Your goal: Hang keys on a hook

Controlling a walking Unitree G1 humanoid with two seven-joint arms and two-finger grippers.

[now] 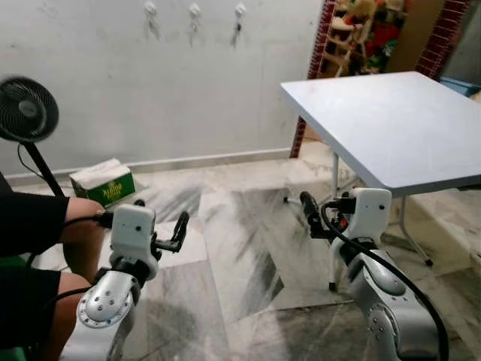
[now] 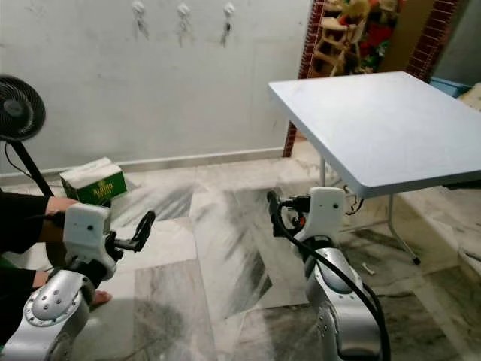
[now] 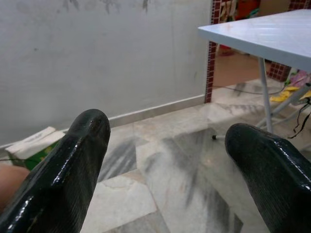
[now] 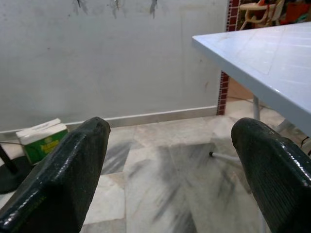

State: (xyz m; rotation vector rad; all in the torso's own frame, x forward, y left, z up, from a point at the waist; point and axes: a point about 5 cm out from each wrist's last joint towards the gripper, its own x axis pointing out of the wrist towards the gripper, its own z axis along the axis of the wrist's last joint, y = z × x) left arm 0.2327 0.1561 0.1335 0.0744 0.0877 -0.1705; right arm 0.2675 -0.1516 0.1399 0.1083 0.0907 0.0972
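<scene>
I saw open marble floor point(image 1: 240, 248) running straight ahead to the wall hooks point(image 1: 195, 10). The white table point(image 1: 391, 128) crowded my right side, its legs point(image 1: 334, 226) near the right gripper point(image 1: 308, 204). On my left, a person's knee point(image 1: 79, 241), a fan point(image 1: 26, 113) and a green box point(image 1: 104, 183) narrowed things.

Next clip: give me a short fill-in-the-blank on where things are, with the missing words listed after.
1. The row of white wall hooks numbers ____.
2. Keys hang from the ____ hook of the row, seen from the robot.
3. The green and white cardboard box sits on the floor beside the black ____ fan.
4. The jaws of the left gripper and right gripper both stand ____.

Missing words: three; rightmost; standing; open
</scene>
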